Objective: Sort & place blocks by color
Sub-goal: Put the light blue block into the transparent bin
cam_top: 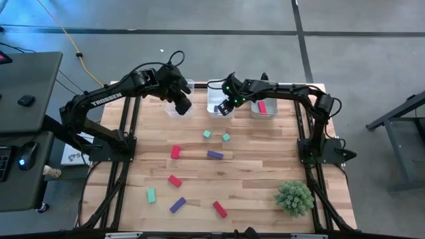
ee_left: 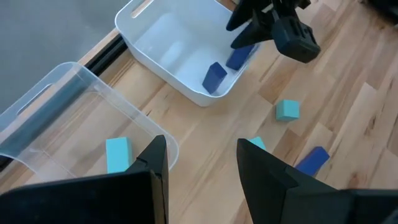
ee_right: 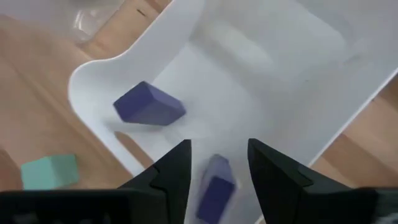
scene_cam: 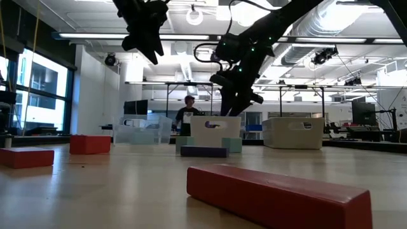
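My right pincer (ee_right: 217,163) hovers over middle white bin (ee_right: 261,68), fingers parted, gripping nothing. Purple block (ee_right: 214,186) directly below my fingertips inside bin; second purple block (ee_right: 149,104) lies in same bin just beside it. Teal block (ee_right: 48,172) on table outside bin wall. My left pincer (ee_left: 199,163) waits above clear bin (ee_left: 56,118), fingers apart, empty; teal block (ee_left: 117,154) inside beneath.
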Robot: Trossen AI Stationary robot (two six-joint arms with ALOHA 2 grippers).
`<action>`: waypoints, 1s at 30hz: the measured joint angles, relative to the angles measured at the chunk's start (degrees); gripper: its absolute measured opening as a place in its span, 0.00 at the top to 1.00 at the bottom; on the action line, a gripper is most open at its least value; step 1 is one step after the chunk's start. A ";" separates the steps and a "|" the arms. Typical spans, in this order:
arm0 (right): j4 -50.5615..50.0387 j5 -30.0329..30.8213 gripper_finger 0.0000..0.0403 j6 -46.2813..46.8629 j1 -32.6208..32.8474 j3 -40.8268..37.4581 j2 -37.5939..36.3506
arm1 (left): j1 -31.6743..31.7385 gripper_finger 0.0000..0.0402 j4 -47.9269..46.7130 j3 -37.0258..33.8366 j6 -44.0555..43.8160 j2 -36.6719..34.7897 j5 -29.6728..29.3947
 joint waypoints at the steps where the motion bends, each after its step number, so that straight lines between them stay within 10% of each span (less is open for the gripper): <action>1: -0.02 0.33 0.63 -0.18 -0.04 0.00 0.00 | 0.00 0.72 0.00 0.00 0.00 0.00 0.00; 23: 3.23 0.55 0.63 -1.03 -0.63 0.00 -7.05 | 0.07 0.56 -1.11 0.02 -4.42 0.00 -1.69; 30: 3.11 0.73 0.63 -1.08 -0.63 0.00 -12.28 | -0.02 0.49 -0.79 0.02 6.42 0.20 -0.20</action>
